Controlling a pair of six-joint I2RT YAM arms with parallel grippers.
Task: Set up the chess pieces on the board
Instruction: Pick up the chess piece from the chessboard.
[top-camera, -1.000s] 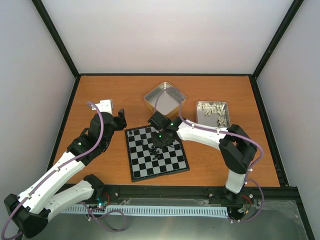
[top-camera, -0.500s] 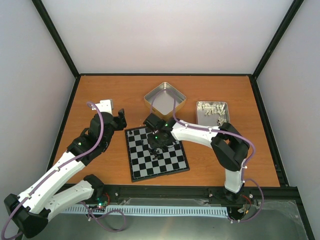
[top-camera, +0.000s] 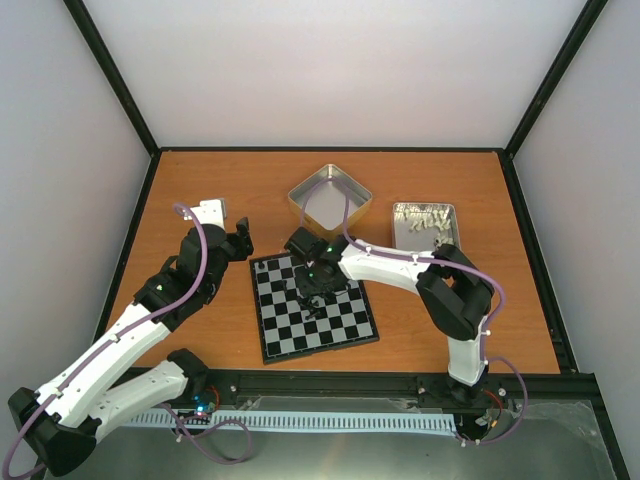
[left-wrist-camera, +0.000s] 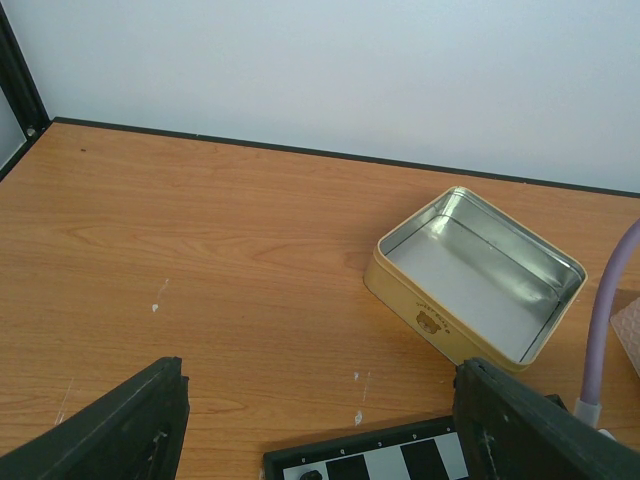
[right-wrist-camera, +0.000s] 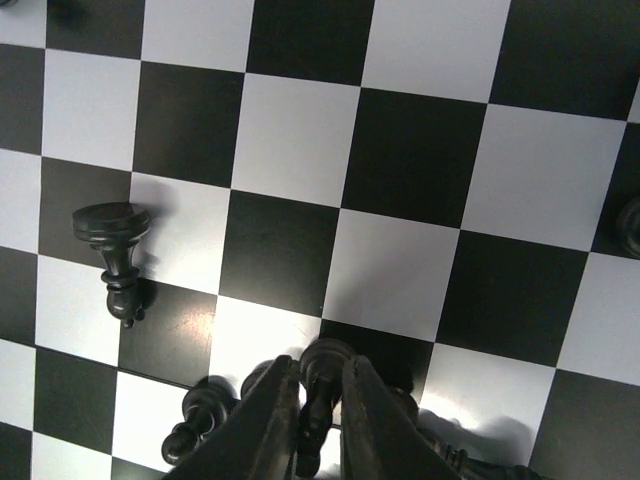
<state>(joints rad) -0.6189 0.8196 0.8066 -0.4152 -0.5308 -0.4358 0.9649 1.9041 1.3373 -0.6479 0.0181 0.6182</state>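
Note:
The chessboard (top-camera: 315, 305) lies at the table's middle front, and its squares fill the right wrist view (right-wrist-camera: 420, 150). My right gripper (top-camera: 319, 287) hovers low over the board's middle, shut on a black chess piece (right-wrist-camera: 322, 385) held between its fingers. Another black piece (right-wrist-camera: 113, 250) lies toppled on the board at left, and more lie under the fingers (right-wrist-camera: 195, 420). My left gripper (top-camera: 240, 240) is open and empty just beyond the board's far left corner (left-wrist-camera: 350, 462).
An empty yellow square tin (top-camera: 330, 198) stands behind the board; it also shows in the left wrist view (left-wrist-camera: 480, 280). A metal tin (top-camera: 424, 226) at the back right holds pale pieces.
My right gripper has shifted slightly left over the board's middle, still over the pile of black pieces. The left arm has not moved.

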